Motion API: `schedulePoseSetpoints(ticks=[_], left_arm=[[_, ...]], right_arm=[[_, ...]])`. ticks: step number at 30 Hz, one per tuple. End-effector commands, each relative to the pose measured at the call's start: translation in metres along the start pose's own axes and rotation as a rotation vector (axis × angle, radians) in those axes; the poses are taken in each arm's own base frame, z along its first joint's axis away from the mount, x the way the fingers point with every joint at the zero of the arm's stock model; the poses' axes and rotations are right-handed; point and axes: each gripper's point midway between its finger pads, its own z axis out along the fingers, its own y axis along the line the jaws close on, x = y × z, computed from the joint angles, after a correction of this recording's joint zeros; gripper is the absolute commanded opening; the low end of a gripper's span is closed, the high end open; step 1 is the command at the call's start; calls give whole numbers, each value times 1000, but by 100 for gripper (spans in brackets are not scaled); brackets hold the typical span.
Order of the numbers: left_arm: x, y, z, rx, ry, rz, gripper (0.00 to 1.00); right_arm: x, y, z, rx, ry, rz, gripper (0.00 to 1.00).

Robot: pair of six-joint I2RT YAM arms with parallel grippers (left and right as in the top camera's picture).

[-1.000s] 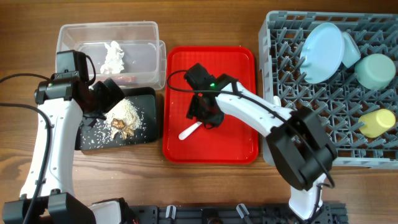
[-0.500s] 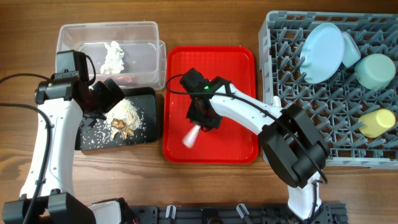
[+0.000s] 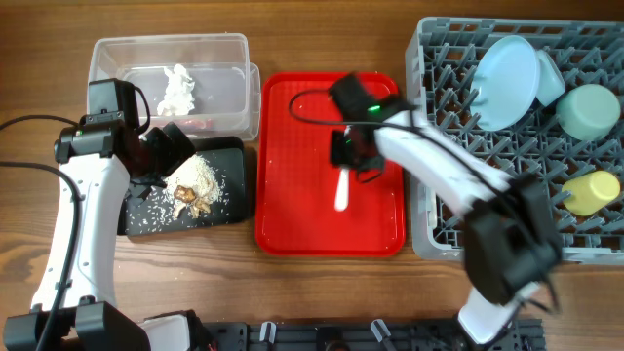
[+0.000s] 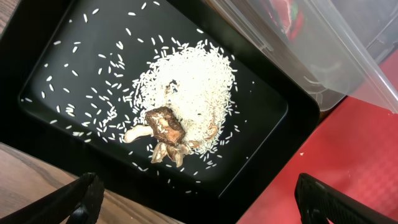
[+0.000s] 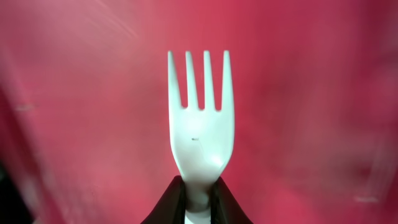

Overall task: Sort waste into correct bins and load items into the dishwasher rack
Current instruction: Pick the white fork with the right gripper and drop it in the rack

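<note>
My right gripper (image 3: 346, 159) is shut on a white plastic fork (image 3: 341, 189) and holds it above the red tray (image 3: 292, 219); in the right wrist view the fork (image 5: 199, 124) stands tines-up between the fingers (image 5: 198, 199). My left gripper (image 3: 168, 148) is open over the black tray (image 3: 226, 210), which holds rice and brown food scraps (image 4: 166, 124). The clear tub (image 3: 224, 58) holds crumpled white tissue (image 3: 178, 88) and a red wrapper (image 4: 287, 15). The grey rack (image 3: 458, 210) holds the blue plate (image 3: 507, 83), a blue bowl (image 3: 549, 78), mint bowl (image 3: 588, 110) and yellow cup (image 3: 592, 192).
The red tray lies between the black tray and the rack. Loose rice grains (image 4: 87, 93) are scattered across the black tray. Cables run along the table's left side (image 3: 19, 166). A black rail (image 3: 322, 336) lies at the front edge.
My right gripper has lifted the fork off the red tray and swung it right, toward the rack. The left arm has not moved.
</note>
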Motion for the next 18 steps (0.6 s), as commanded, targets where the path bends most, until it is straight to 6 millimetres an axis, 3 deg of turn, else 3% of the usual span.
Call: schedulePoseSetpoints(ticks=[1,3,5,7,11,18], left_arm=[[-1,-2,-4,15,-7,-16,100],[-1,-2,-4,15,-7,-15,100],[-1,-3,-4,16,-8,-7,100],[0,-9,-4,30,-12,34,100],[10,-34,-4,68,-23,142,100],[40,-65,-4,100,-1,275,100]], right_arm=[[-23,-18,-84,-73,-178,-200,4],[-30,-47,-123,-62,-260,-197,4],[-35,-79,-148,-30,-312,-197,4],[-37,-107,-155,7,-315,-194,4],[-30,-149,-137,60,-202,-180,4],[-19,-161,-72,44,7,-142,6]])
